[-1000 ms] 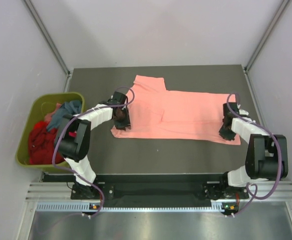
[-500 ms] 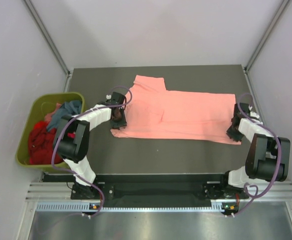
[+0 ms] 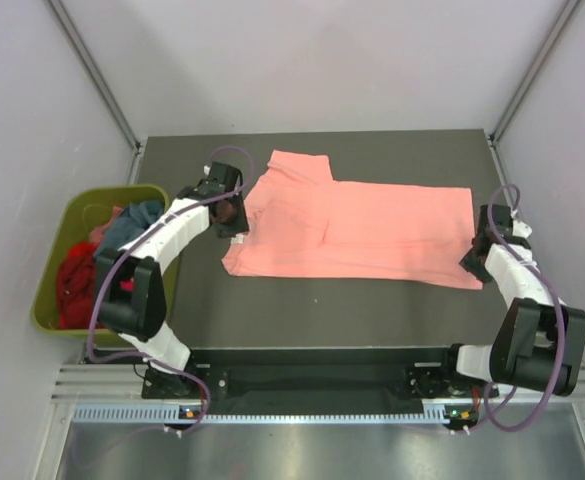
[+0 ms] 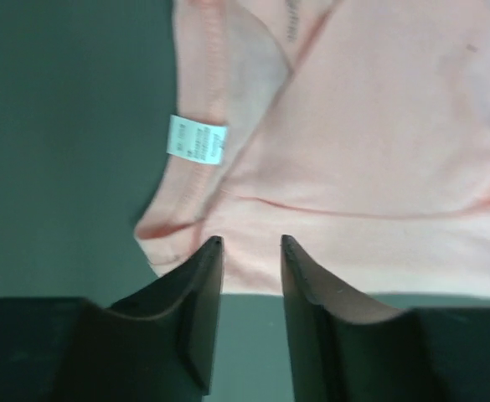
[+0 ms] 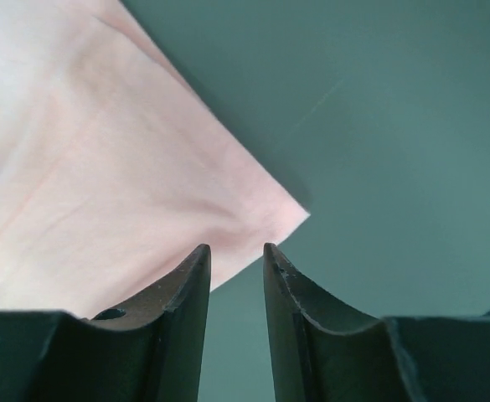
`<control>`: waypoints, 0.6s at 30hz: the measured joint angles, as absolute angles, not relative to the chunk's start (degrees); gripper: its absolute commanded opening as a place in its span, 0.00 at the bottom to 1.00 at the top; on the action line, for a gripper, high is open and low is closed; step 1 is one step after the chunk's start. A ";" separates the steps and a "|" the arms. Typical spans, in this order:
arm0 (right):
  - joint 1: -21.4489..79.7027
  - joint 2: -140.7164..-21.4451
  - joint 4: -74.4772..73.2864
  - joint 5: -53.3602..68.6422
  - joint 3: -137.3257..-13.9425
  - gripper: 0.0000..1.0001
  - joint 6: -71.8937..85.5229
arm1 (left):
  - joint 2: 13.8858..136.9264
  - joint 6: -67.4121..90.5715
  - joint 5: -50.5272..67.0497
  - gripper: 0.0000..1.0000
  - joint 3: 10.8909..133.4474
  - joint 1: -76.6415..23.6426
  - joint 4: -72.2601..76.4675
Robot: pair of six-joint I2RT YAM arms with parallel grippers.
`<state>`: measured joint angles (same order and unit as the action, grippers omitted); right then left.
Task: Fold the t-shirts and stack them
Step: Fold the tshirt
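A dark table (image 3: 372, 310) carries the pink shirt (image 3: 372, 230), spread flat across its middle. Left of it, a green bin (image 3: 44, 290) holds a red shirt (image 3: 77, 285) and a teal shirt (image 3: 132, 222). Both claws are empty, jaws narrowly apart — the left gripper (image 4: 251, 243) at the pink shirt's left edge, the right gripper (image 5: 236, 249) at its near right corner.

The salmon-pink t-shirt (image 3: 372, 235) just ahead of the left claw (image 4: 251, 243) is soft, matt cloth with a stitched hem and a white printed label (image 4: 197, 140). The left claw and the right claw (image 5: 236, 249) are smooth, dark, faintly shiny plastic. The counter (image 3: 302, 310) beneath them is dark and matt. The olive-green bin (image 3: 47, 270) to the left of the left claw is smooth plastic.
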<state>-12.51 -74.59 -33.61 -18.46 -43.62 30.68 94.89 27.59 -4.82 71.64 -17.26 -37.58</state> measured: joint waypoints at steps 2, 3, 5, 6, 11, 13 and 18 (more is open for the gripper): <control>-12.53 -72.73 -33.08 -17.23 -43.64 0.30 30.68 | 92.01 26.92 -1.58 0.33 69.52 -17.23 -36.45; -12.53 -72.05 -32.86 -16.34 -43.64 0.29 30.65 | 90.63 26.76 0.05 0.28 67.92 -17.23 -35.66; -12.51 -71.46 -32.23 -14.66 -43.64 0.27 30.68 | 89.45 26.55 2.70 0.22 64.97 -17.30 -35.24; -12.49 -71.42 -31.99 -13.58 -43.64 0.27 30.70 | 89.54 26.46 3.68 0.19 63.51 -17.30 -34.94; -12.01 -72.16 -30.59 -10.17 -43.68 0.25 30.70 | 91.53 26.79 3.79 0.13 58.04 -17.30 -35.62; -12.01 -74.08 -29.76 -9.74 -43.77 0.25 30.70 | 91.55 27.03 2.57 0.15 56.58 -17.30 -36.10; -12.03 -81.54 -28.73 -10.61 -43.99 0.24 30.68 | 91.68 27.51 -4.03 0.17 55.05 -17.23 -36.47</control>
